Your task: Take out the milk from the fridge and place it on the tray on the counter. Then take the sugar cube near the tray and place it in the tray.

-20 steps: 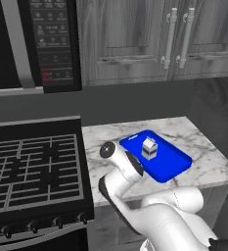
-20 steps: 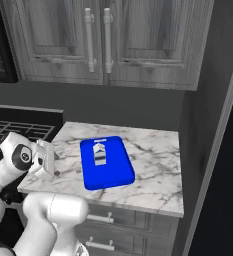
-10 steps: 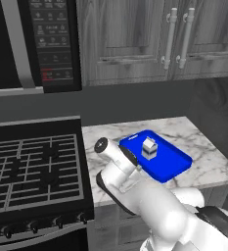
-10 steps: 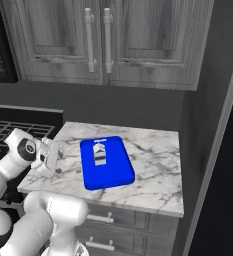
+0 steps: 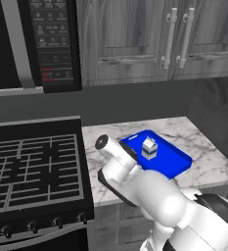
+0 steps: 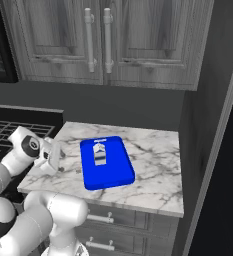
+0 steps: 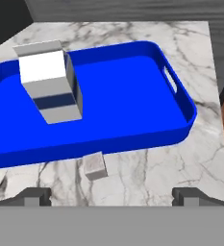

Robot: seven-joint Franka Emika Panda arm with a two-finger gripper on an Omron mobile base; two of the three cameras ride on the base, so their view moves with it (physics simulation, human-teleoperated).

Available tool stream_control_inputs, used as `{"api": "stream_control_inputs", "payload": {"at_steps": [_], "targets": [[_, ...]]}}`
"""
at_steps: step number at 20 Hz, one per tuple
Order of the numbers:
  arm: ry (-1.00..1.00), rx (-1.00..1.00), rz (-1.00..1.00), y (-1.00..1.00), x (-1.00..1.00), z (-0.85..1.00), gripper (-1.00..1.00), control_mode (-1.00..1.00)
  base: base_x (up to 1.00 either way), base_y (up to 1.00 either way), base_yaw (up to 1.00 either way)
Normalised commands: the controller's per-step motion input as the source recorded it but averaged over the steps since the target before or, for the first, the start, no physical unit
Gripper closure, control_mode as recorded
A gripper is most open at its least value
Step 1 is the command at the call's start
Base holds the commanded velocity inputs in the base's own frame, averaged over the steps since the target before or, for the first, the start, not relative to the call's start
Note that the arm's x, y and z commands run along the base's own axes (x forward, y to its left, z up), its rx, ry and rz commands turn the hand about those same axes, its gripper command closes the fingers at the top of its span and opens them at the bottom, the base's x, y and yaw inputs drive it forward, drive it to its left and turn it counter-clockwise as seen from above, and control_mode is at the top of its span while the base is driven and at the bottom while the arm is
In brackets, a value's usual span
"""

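In the left base view, the milk stands upright inside the blue tray at centre-right of the frame, on the marble counter; the arm's wrist now sits a little higher and further left than half a second ago, beside the tray's near-left edge, next to the black stove top on the left. In the right base view, the tray lies mid-frame with the milk in its upper half, and the gripper at centre-left has crept slightly toward the tray along the counter, pointing down at the bare marble just beside it. In the hand view, the sugar cube rests on the counter at lower centre, just outside the tray's near rim, between the two fingertips, which stand wide apart and empty; the milk stands in the upper left, in the tray. The first half of the task looks done, and the small approach suggests the hand is lining up over the cube for the pick.
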Motion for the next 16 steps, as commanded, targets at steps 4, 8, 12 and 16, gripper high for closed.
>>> {"api": "stream_control_inputs", "payload": {"at_steps": [4,8,12,16], "targets": [[0.00,0.00,0.09,-0.31,0.00,-0.17,-1.00,-1.00,0.00,0.00,0.00],[0.00,0.00,0.12,-0.10,0.00,-0.24,-1.00,-1.00,0.00,0.00,0.00],[0.00,0.00,0.10,0.00,0.00,-0.20,-1.00,-1.00,0.00,0.00,0.00],[0.00,0.00,0.05,-0.01,0.06,-0.14,-1.00,-1.00,0.00,0.00,0.00]]}}
